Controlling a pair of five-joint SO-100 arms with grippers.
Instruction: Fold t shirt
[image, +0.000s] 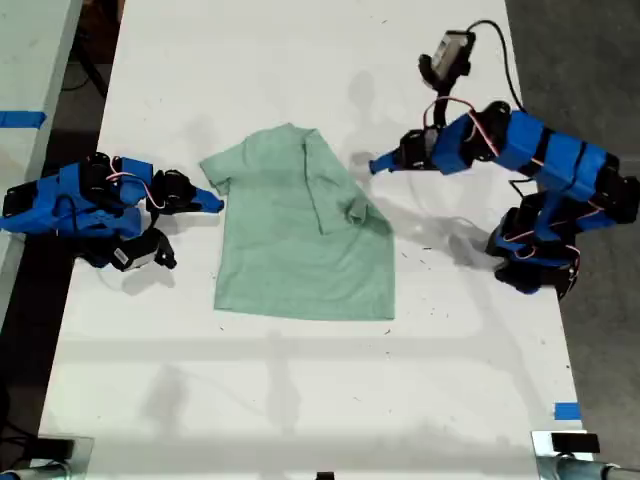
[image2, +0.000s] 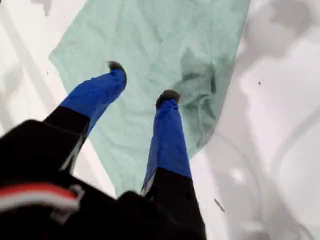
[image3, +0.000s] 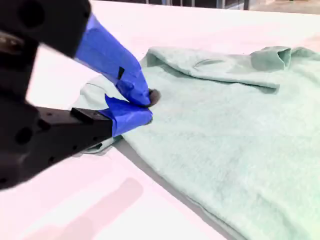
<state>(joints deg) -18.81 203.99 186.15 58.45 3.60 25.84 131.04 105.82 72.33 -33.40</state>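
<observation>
Hovering raised above the pale mint-green cloth t shirt (image: 300, 225), my first gripper (image2: 141, 80) gapes; my second gripper (image3: 145, 106), low, lies jaws together beside its sleeve.

No legible text, label, brand, number or sign anywhere: t shirt (image: 300, 230) plain and unprinted, both blue arms unmarked, blue tape pieces (image: 566, 411) on white table (image: 300, 400) blank.

My t shirt (image: 290, 240) looks like soft matt cloth; gripper fingers (image2: 167, 135) wrapped in wrinkled blue tape, table (image: 300, 400) smooth matt white
</observation>
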